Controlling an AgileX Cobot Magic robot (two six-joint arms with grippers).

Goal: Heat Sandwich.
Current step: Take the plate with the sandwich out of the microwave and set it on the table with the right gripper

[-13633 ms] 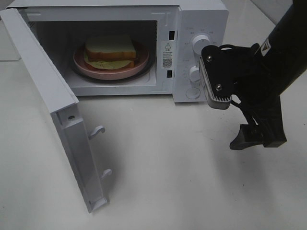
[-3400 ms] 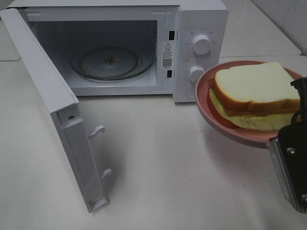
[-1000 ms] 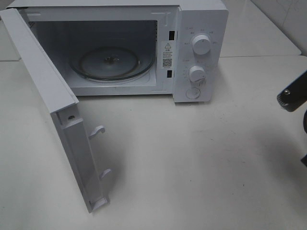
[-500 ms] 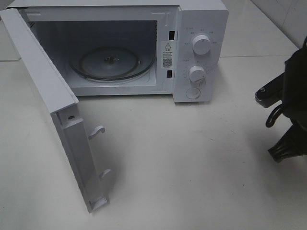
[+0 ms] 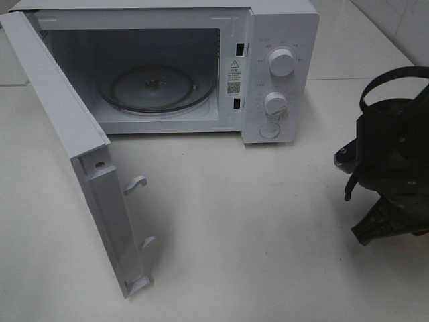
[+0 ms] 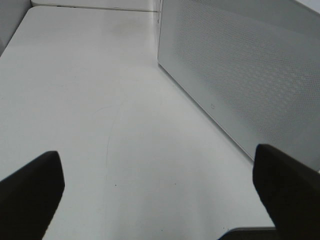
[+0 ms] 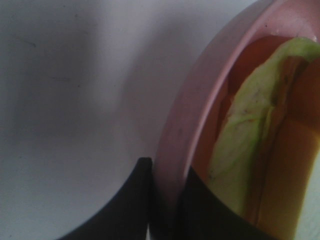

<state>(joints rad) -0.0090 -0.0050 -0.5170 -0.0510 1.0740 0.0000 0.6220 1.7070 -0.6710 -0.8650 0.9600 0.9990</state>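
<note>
In the right wrist view my right gripper (image 7: 167, 200) is shut on the rim of the pink plate (image 7: 200, 100), one dark finger on each side of the rim. The sandwich (image 7: 245, 135) lies on that plate, showing its pale green leafy layer and brown crust close up. In the exterior high view only the black right arm (image 5: 392, 154) shows at the right edge; plate and sandwich are hidden there. The white microwave (image 5: 281, 40) stands open, with a bare glass turntable (image 5: 157, 87). My left gripper (image 6: 157, 200) is open over the table beside the microwave's perforated side wall (image 6: 250, 75).
The microwave door (image 5: 60, 127) swings out to the front left, its latch hooks facing right. Two knobs (image 5: 281, 64) sit on the panel at the microwave's right. White table surface (image 5: 255, 228) stretches in front of the microwave and toward the right arm.
The right arm has come further into the exterior high view from the right edge, moving left and lower. The microwave and the left gripper have not moved.
</note>
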